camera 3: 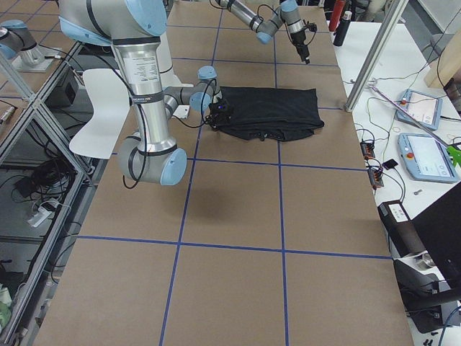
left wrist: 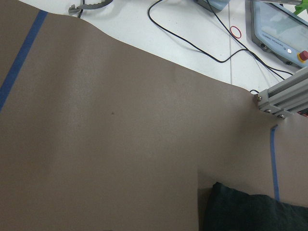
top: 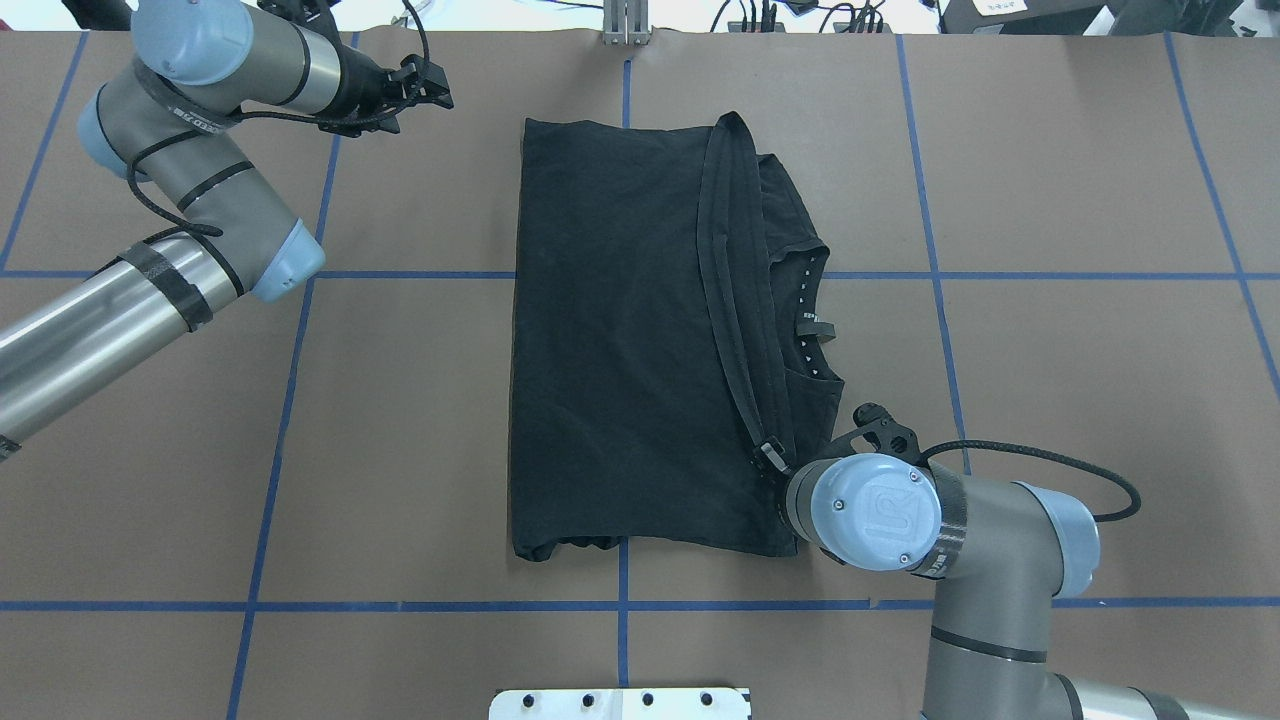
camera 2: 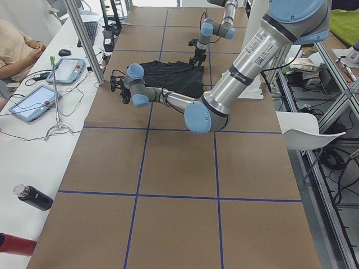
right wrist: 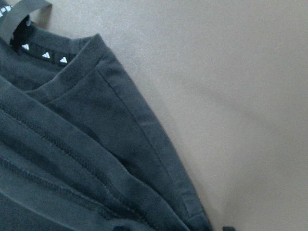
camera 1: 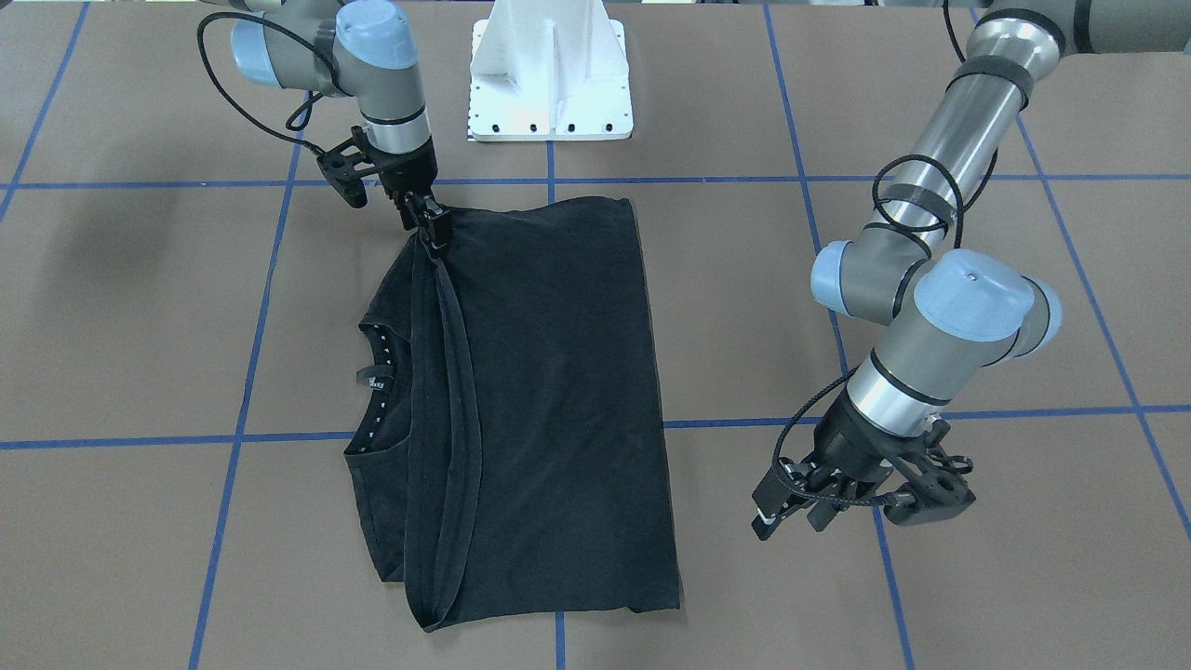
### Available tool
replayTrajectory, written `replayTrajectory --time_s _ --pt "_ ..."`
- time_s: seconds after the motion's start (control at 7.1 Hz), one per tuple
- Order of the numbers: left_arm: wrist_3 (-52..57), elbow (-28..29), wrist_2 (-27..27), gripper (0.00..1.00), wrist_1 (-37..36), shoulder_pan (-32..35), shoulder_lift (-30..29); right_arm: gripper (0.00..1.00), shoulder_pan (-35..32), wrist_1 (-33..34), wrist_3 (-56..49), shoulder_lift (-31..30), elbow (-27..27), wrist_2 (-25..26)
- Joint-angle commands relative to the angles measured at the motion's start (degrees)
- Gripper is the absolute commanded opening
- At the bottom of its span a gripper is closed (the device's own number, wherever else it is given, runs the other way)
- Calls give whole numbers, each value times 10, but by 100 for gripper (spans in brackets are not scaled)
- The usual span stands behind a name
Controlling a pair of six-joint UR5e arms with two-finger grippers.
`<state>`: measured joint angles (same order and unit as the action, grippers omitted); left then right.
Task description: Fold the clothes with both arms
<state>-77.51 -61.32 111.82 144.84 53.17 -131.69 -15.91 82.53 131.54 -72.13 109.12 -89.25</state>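
Note:
The black T-shirt (camera 1: 558,391) (top: 610,340) lies folded on the brown table, plain back up. Its dotted collar (camera 1: 377,372) (top: 812,320) peeks out at one side. A hem band runs along the fold. My right gripper (camera 1: 433,231) (top: 770,458) is closing on that hem's corner at the edge nearest the robot's base. The right wrist view shows cloth and bare table close up. My left gripper (camera 1: 796,516) (top: 430,85) hangs open and holds nothing, well off the shirt at its far side. The left wrist view catches one shirt corner (left wrist: 245,214).
The white base mount (camera 1: 549,74) stands behind the shirt. Blue tape lines cross the table. Past the far edge are an aluminium post (left wrist: 284,96), cables and control tablets (camera 2: 67,70). A person's arm (camera 2: 17,45) rests there, and a bottle (camera 2: 33,197) lies near it.

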Motion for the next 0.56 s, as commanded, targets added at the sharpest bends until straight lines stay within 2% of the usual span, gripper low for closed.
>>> replayTrajectory --time_s 0.0,0.14,0.42 --pt "0 -6 2 84 0 1 0 12 0 -1 -4 -4 0 0" --pt "0 -9 2 84 0 1 1 0 1 -1 -7 -2 5 -1" --pt "0 -10 2 83 0 1 0 0 0 0 -7 1 13 -3"
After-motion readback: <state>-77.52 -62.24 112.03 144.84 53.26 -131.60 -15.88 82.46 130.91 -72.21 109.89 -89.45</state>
